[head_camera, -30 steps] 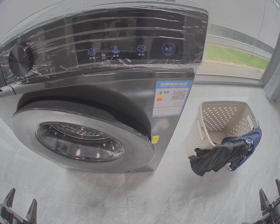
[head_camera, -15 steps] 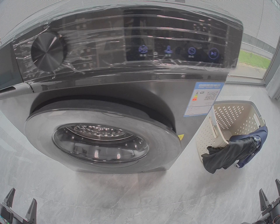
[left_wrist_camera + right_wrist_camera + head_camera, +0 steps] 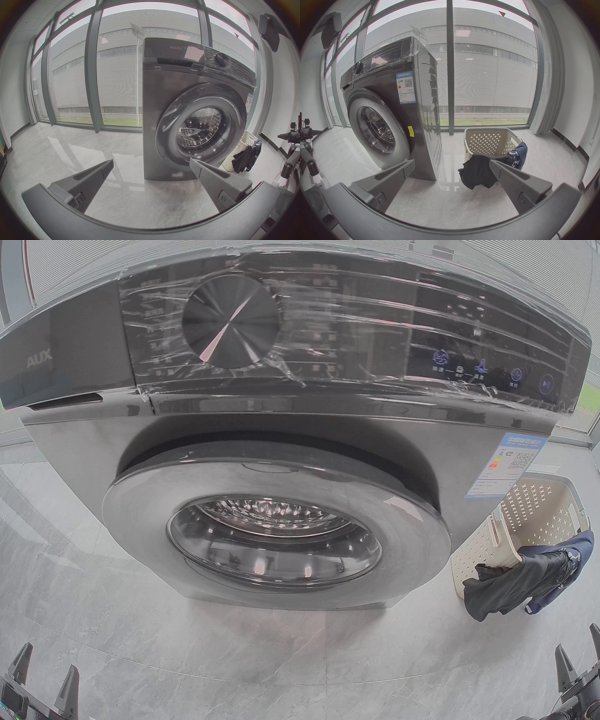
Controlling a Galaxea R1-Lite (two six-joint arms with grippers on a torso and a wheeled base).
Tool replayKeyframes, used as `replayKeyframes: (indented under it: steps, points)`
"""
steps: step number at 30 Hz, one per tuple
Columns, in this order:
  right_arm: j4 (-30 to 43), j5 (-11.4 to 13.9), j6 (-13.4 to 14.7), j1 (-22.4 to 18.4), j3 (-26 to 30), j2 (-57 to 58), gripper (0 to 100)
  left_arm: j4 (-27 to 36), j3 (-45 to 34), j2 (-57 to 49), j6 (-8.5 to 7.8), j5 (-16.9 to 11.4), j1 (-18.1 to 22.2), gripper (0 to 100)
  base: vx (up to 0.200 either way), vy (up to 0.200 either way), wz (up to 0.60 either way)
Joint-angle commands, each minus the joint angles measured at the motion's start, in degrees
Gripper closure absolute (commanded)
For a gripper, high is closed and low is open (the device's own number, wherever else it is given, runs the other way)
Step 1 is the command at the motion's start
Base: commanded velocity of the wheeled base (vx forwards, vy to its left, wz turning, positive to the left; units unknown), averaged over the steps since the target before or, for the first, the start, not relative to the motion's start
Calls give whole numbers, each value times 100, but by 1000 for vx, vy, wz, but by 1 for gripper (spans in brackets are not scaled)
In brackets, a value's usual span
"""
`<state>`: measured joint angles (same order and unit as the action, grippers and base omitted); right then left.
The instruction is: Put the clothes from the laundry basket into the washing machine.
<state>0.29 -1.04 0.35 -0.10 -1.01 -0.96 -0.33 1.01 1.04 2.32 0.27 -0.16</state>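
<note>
Nearest the robot, the left gripper (image 3: 50,657) is hanging low over the pale grey marble-patterned floor (image 3: 250,652), with its dark wedge-shaped fingers spread apart and nothing between them. The right gripper (image 3: 576,640) is hovering low on the other side, likewise spread wide and carrying nothing.

Farther off, on the robot's right, a black garment (image 3: 512,587) is drooping over the near rim of the cream perforated plastic laundry basket (image 3: 481,546), with its loose end dangling outside toward the floor. A navy blue garment (image 3: 581,549) is lying over the same rim, touching the black one on its outer side. The basket is standing on the floor near the right front corner of the machine, with a gap between them.

Straight ahead, the tall dark grey front-loading washing machine (image 3: 300,427) is facing the robot, and its round glass-windowed door (image 3: 275,540) is sitting shut against the front.

The shut door is the first hazard: bringing clothes over before opening it would leave a loaded gripper with nowhere to put them. Both garments are hanging half outside the basket, so a brushing approach could slide them onto the floor. Since they are overlapping, pulling the black one may drag the navy one along and drop it. A light basket could also tip or skid if a garment is snagging on its rim.
</note>
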Motion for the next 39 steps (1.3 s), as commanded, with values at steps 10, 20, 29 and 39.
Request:
replayKeyframes:
  steps: [10,20,29,39]
  points:
    - [-3,-2,0,1,92,44,0,-2,-101,-104,-3,8,-2,0,0,80,0]
    - [-3,-2,0,1,92,44,0,-2,-101,-104,6,8,-2,0,0,100,0]
    - [6,-2,0,1,84,44,0,-2,-101,-104,6,0,-2,0,0,0,-200]
    - [-3,-2,0,1,92,44,0,-2,-101,-104,6,8,-2,0,0,120,0]
